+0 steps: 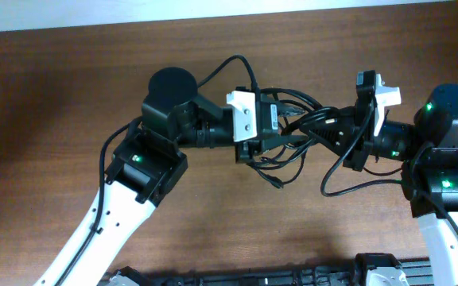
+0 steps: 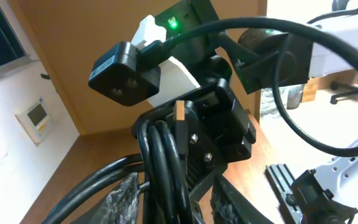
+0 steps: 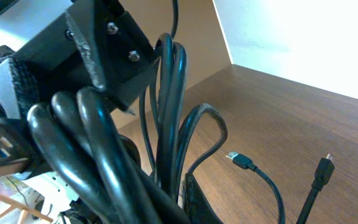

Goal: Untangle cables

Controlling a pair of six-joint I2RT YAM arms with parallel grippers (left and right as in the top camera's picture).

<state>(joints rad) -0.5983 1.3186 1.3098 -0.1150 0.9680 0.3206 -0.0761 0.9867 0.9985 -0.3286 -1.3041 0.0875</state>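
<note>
Shows both arms folded inward above the table (image 1: 70,79), wrists level and facing each other. Traces the left arm up from the lower left edge, bent at the elbow and turned rightward, ending in the left gripper (image 1: 281,131) — part open around the cables (image 1: 304,127). Traces the right arm up from the lower right, bent leftward, ending in the right gripper (image 1: 330,129), closed on the same bundle, just beside the other. Places the cables between the two grippers, held off the table as several parallel black strands, with loose loops trailing below. Reveals, in the right wrist view, a light-tipped plug (image 3: 235,157) and a second plug (image 3: 325,165) — apart, low over the wood.
</note>
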